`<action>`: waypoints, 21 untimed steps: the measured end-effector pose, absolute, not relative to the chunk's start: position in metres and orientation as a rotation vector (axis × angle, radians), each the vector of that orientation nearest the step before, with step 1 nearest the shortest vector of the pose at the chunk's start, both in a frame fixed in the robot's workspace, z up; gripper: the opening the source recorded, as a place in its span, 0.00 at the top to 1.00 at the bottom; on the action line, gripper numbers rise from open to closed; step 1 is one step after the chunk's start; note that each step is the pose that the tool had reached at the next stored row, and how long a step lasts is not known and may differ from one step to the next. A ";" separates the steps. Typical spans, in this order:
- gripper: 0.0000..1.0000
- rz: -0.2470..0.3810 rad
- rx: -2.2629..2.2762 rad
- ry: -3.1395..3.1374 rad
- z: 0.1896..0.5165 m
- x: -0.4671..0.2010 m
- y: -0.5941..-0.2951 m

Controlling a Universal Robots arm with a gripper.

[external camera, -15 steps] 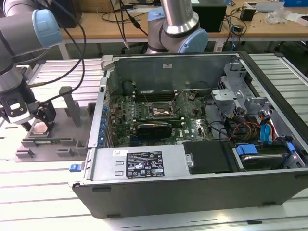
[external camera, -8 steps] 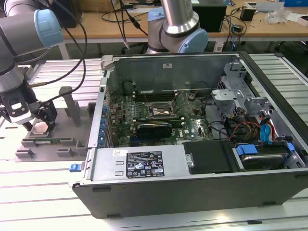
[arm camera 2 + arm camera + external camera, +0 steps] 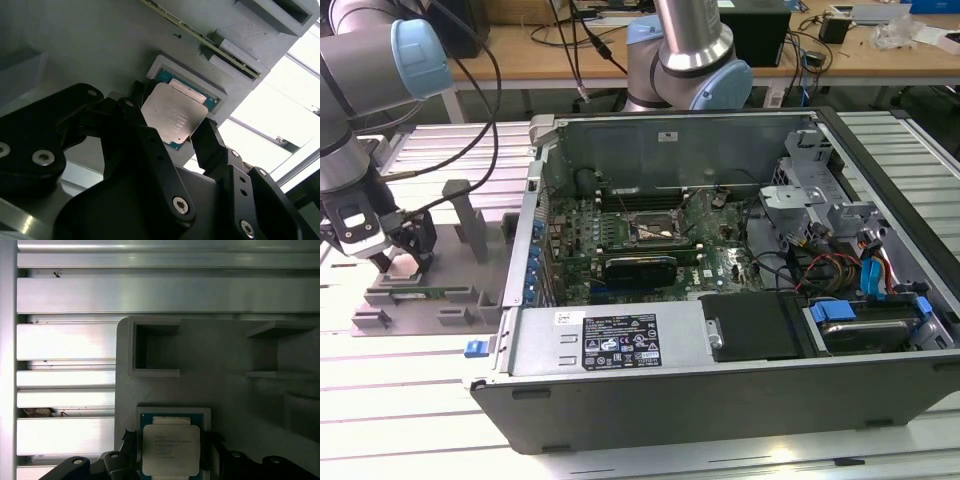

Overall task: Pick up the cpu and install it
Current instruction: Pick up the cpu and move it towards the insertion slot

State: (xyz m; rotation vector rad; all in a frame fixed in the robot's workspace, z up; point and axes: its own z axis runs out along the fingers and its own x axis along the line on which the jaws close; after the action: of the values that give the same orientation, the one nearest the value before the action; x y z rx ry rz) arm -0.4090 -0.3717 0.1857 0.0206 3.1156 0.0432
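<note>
The big open computer case [image 3: 720,270] sits on the table. Beside it is a grey holder tray [image 3: 420,290]. The robot arm [image 3: 360,110] bends down over that tray, with its gripper [image 3: 172,132] low on it. The cpu [image 3: 174,114] is a small, flat, shiny silver square. It lies in the tray's pocket, between the jaws. The jaws are apart, one by each side of it.

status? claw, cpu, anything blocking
Claw down over grey holder tray, fingers flanking cpu; grip unconfirmed. Cpu sits in tray recess, not lifted. Nothing blocking.
</note>
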 end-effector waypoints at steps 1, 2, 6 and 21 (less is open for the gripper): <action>0.35 0.043 0.021 3.116 0.186 -0.409 -0.372; 0.35 0.044 0.021 3.115 0.187 -0.409 -0.372; 0.35 0.044 0.035 3.115 0.188 -0.408 -0.372; 0.35 0.043 0.045 3.115 0.188 -0.411 -0.372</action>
State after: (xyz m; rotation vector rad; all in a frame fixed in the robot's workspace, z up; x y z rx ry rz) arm -0.4106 -0.3716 0.1876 0.0446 3.1151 0.0433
